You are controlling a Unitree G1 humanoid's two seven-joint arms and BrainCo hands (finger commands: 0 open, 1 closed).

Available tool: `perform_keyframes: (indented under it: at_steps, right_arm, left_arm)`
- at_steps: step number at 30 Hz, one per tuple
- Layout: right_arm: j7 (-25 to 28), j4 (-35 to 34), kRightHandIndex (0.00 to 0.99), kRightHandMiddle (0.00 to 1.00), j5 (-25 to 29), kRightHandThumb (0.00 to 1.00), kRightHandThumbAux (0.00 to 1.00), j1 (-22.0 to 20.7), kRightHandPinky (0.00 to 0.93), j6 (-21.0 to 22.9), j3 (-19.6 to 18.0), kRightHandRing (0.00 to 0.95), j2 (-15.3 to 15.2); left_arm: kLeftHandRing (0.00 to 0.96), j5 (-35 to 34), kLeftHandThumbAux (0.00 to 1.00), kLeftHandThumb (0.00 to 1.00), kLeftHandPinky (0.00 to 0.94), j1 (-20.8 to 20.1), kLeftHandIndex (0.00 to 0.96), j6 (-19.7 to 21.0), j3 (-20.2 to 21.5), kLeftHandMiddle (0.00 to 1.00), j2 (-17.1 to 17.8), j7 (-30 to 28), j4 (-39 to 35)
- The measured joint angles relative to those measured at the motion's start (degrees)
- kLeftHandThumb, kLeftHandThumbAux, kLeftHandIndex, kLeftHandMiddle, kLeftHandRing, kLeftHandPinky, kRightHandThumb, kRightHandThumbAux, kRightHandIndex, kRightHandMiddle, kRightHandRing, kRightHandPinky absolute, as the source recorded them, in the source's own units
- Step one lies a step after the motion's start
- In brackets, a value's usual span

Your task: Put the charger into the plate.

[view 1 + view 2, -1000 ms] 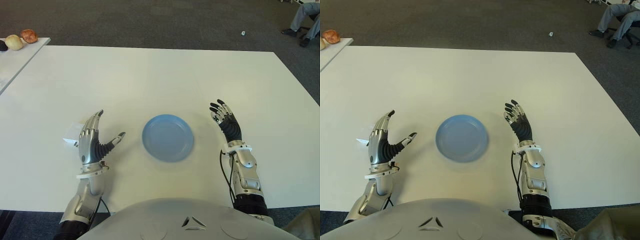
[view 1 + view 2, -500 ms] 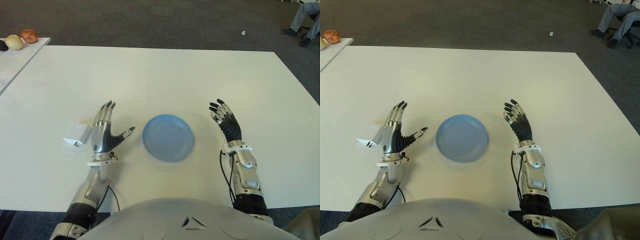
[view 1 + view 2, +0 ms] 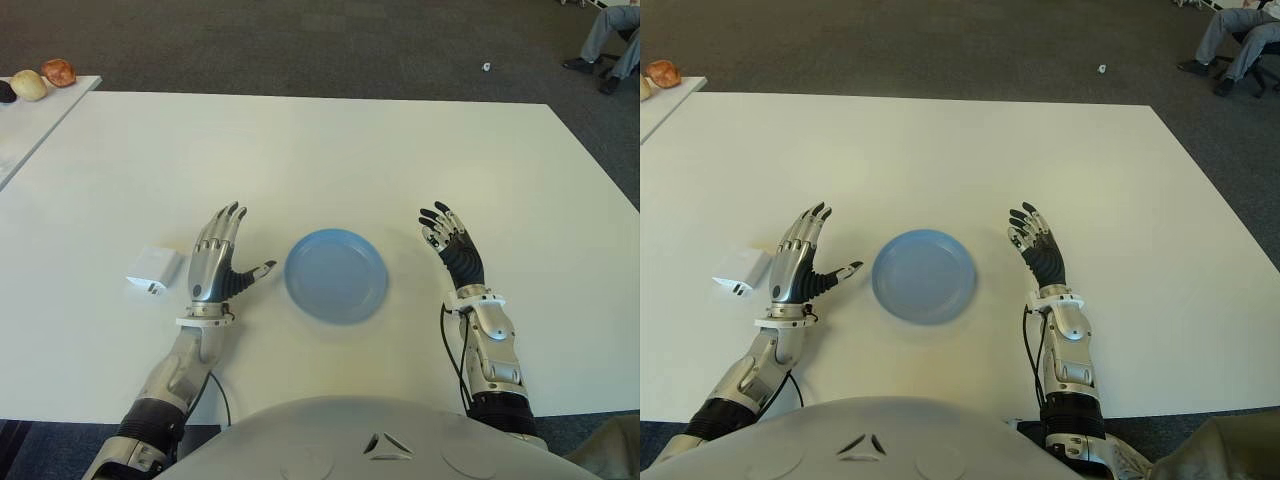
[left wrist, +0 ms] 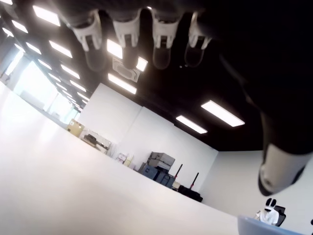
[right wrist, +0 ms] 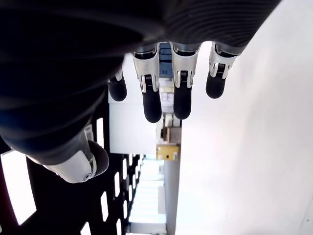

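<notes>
Surface [image 3: 300,150]: 1 large white tabletop, fills most of both eye views. A 2nd white surface [image 3: 25,120] shows at the far left corner, carrying 3 small rounded items [image 3: 45,78]; type can't be told.

Plate [image 3: 336,275]: 1, blue, round, lying flat near the robot's edge of the surface, between the two hands. Nothing in it.

Left robot hand [image 3: 218,265]: 1, just left of the plate, apart from it. Fingers straight and spread, pointing away from the robot, thumb angled toward the plate. Holds nothing. Left wrist view confirms: fingers extended, no object between them.

Right robot hand [image 3: 452,247]: 1, right of the plate, fingers splayed and extended, holds nothing. Right wrist view confirms.

Charger [image 3: 154,271]: 1, white, block-shaped, on the surface just left of the left robot hand, not touching it, well clear of the plate. Long axis runs diagonally, near-left to far-right; small dark detail at the near-left end, prob. the prongs.

Person [image 3: 612,40]: legs only, seated, far right on the carpet.
</notes>
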Motion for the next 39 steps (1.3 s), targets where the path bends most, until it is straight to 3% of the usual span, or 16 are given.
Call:
perform_keyframes:
  at_steps: [14,25,30,39]
  right_arm:
    - [0.59,-0.02,0.074,0.205,0.35,0.000,0.609,0.32,0.064,-0.08,-0.03,0.155,-0.14]
    - [1.18,0.57,0.074,0.200,0.41,0.000,0.615,0.30,0.068,-0.48,-0.07,0.152,-0.28]
    - [1.17,0.88,0.084,0.203,0.40,0.000,0.611,0.27,0.076,-0.66,-0.02,0.155,-0.27]
    - [1.14,1.21,0.085,0.204,0.38,0.000,0.608,0.24,0.069,-1.04,0.01,0.156,-0.29]
  left_arm:
    - [0.026,1.67,0.622,0.057,0.003,-0.49,0.082,0.69,-1.97,0.057,1.92,0.01,0.11]
    - [0.008,5.61,0.546,0.083,0.001,1.47,0.067,4.42,-2.20,0.042,3.94,0.06,-2.76]
    - [0.019,5.28,0.490,0.122,0.018,3.75,0.072,5.81,-0.64,0.049,5.92,-1.32,-6.81]
    - [0.024,3.64,0.466,0.146,0.031,8.92,0.072,8.97,6.25,0.045,10.25,-6.39,-15.30]
